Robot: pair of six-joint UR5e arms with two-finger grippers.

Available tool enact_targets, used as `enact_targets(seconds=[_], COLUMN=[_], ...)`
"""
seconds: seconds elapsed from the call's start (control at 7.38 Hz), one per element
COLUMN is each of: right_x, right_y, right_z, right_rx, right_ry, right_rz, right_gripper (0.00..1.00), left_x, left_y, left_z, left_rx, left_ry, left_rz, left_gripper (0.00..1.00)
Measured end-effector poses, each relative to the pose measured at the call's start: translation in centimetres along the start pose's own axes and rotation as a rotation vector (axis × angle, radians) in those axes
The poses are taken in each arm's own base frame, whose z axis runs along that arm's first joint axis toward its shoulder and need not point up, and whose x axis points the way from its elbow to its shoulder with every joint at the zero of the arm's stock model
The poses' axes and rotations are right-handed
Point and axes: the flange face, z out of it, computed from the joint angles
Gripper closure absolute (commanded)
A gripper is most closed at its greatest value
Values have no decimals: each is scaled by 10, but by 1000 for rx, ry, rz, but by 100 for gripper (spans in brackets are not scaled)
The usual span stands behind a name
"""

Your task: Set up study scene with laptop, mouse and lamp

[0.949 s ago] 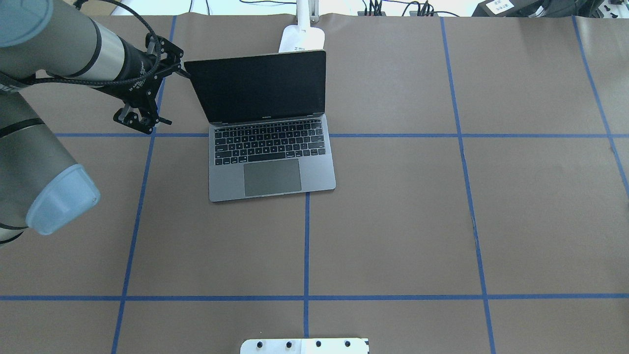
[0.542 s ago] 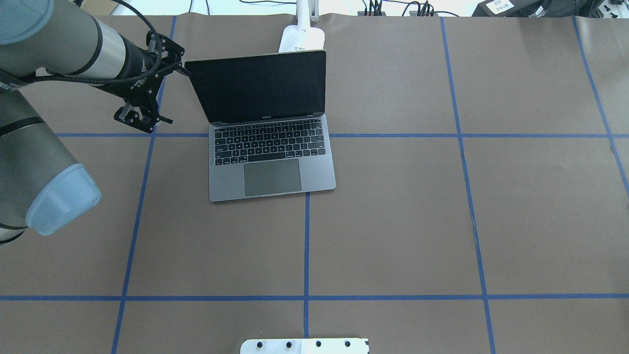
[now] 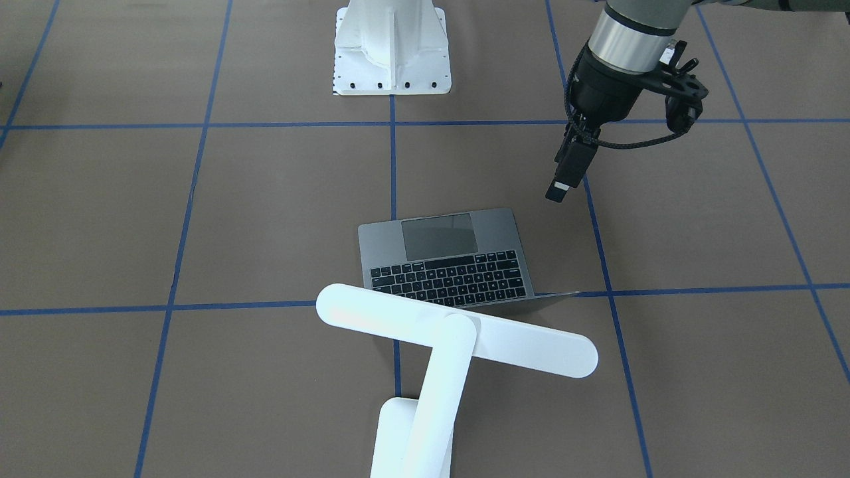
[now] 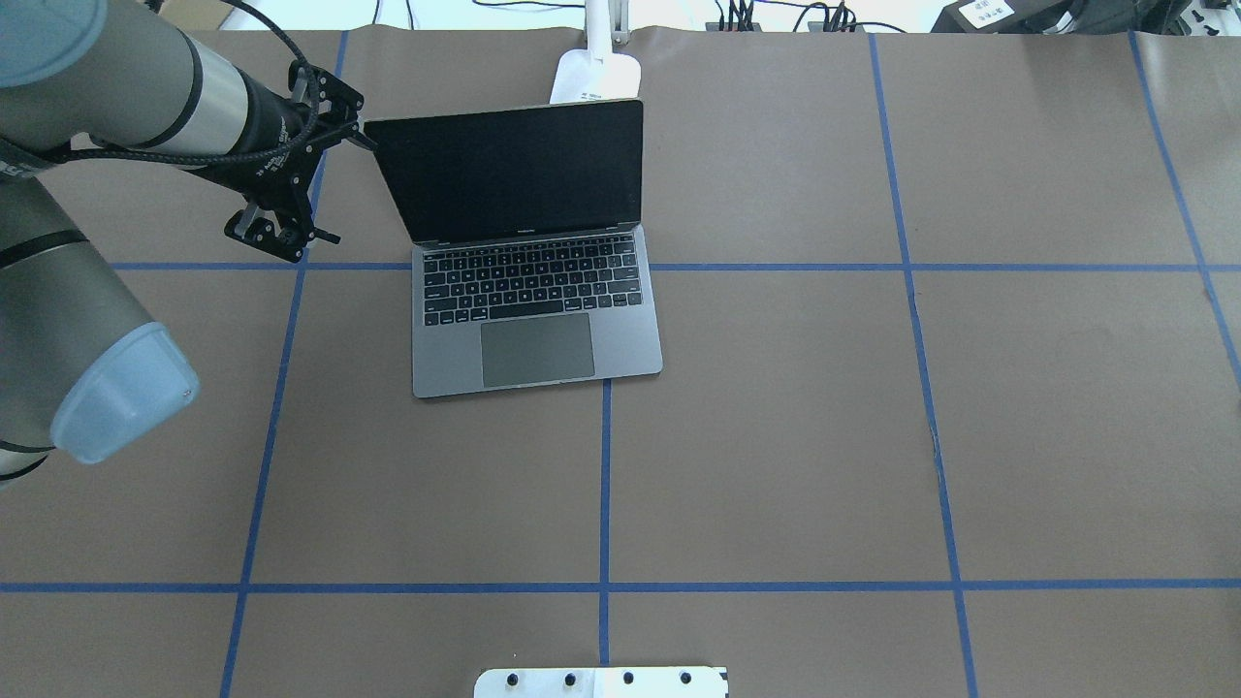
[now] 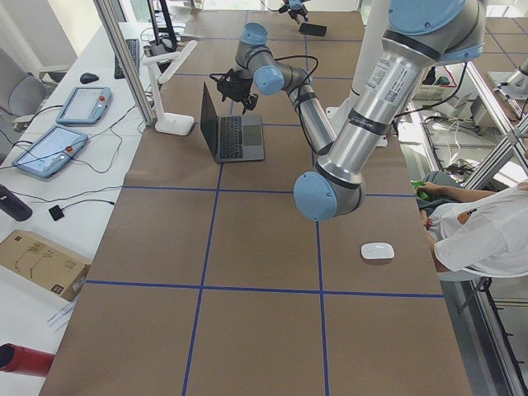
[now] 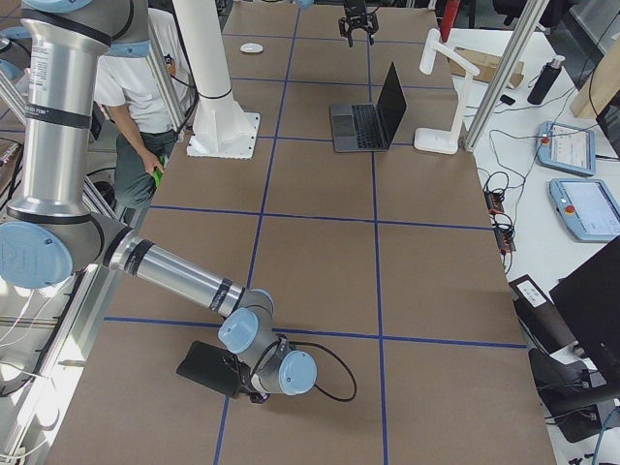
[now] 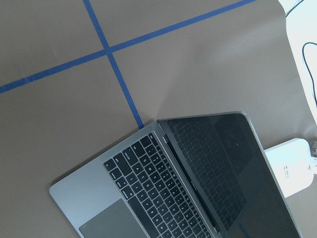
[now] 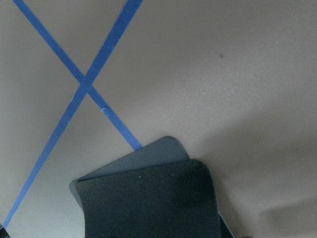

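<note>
The laptop is stood open on the table, keyboard toward the robot. The lamp is set just behind it. The mouse is seen well off to the laptop's left. The left gripper is held beside the laptop's left edge, clear of it; its jaws are open. So are those of the right gripper, held over a pad far to the laptop's right.
</note>
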Motion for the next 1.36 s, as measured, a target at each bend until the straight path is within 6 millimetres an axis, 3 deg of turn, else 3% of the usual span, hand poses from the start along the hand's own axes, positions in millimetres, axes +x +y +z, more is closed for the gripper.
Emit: enact_targets(seconds=[0.95,1.22,1.36], right_x=[-1,-2,-3], right_y=[12,16,18], right_z=[13,18,20], right_rx=[19,22,26], right_ry=[-23,-37,-48], right_rz=[16,29,39], right_gripper=[14,27,48], left_x=[1,1,2], left_y=[1,3,5], left_z=[-2,-5,-8], left_rx=[-1,0,3], left_ry=[2,0,-4], left_rz=[1,-1,-3], left_gripper=[7,7,7])
